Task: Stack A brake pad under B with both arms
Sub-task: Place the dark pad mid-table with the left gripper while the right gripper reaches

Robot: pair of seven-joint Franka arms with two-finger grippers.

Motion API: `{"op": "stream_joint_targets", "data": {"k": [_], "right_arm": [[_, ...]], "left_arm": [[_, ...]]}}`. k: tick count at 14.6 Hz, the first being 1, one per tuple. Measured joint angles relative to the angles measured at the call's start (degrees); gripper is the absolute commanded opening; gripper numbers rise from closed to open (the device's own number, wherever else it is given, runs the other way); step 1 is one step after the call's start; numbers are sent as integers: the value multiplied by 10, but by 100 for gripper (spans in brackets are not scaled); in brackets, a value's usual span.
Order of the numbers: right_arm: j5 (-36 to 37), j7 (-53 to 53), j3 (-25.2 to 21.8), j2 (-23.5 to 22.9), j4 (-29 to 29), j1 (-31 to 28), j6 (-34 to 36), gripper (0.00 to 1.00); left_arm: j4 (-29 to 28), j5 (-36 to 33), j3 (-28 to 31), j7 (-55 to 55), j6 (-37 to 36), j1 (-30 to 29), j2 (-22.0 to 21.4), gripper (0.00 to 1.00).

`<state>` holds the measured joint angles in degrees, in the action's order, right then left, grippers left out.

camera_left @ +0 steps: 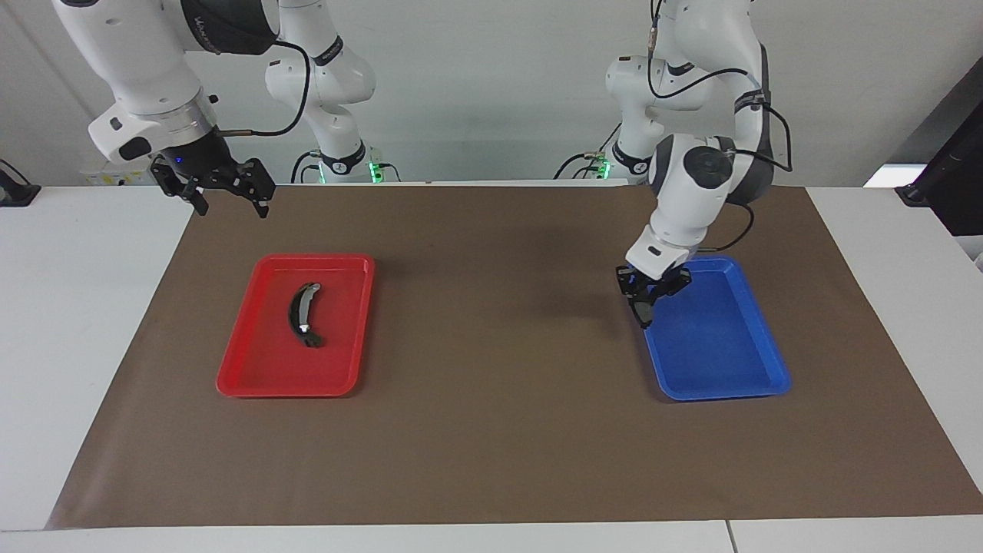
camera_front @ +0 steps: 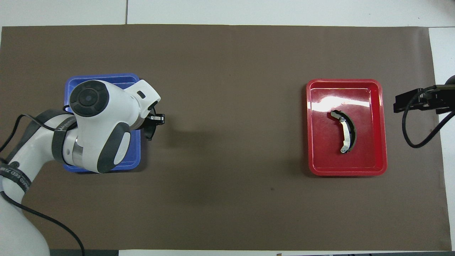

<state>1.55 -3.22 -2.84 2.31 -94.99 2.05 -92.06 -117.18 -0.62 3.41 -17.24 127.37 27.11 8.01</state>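
The short, flat, dark grey brake pad (camera_left: 641, 309) hangs pinched in the left gripper's (camera_left: 643, 301) jaws, over the blue plastic tray's (camera_left: 722, 361) rim. The long black crescent brake piece with a silvery strip (camera_left: 302, 315) lies in the red plastic tray (camera_left: 261, 369), well apart from the blue tray, toward the right arm's end of the surface. The right gripper (camera_left: 230, 201) waits with jaws spread, up over the brown mat's (camera_left: 491, 430) edge.
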Motion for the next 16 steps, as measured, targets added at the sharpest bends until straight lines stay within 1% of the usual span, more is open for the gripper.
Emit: {"op": "stream_joint_targets", "data": {"k": [2, 3, 6, 7, 8, 9, 11, 12, 14, 16], "right_arm": [[0, 0, -2, 9, -47, -3, -58, 100], [0, 2, -4, 13, -74, -5, -86, 100], [0, 16, -5, 8, -135, -9, -156, 100], [0, 17, -5, 0, -150, -9, -182, 100], [0, 18, -5, -11, -165, -9, -210, 100], [0, 18, -5, -22, -180, -9, -240, 100], [0, 20, -4, -41, -221, -8, -311, 100], [0, 27, -4, -47, -247, -6, -348, 100], [0, 36, -3, -56, -298, -1, -413, 100], [0, 46, -2, -59, -330, 1, -437, 100]], "left_arm": [[29, -3, -1, -60, 4, 50, 38, 1], [52, -3, -1, -92, 8, 74, 65, 2], [118, -4, -1, -134, 34, 118, 137, 12], [129, -4, -1, -135, 46, 126, 154, 28], [136, -4, -1, -135, 55, 131, 166, 57], [138, -4, -2, -135, 60, 135, 175, 71], [139, -4, -1, -135, 68, 137, 179, 91], [140, -4, -1, -135, 69, 137, 179, 99], [144, -4, 3, -135, 69, 136, 176, 99], [142, -4, 7, -134, 69, 123, 159, 99]]}}
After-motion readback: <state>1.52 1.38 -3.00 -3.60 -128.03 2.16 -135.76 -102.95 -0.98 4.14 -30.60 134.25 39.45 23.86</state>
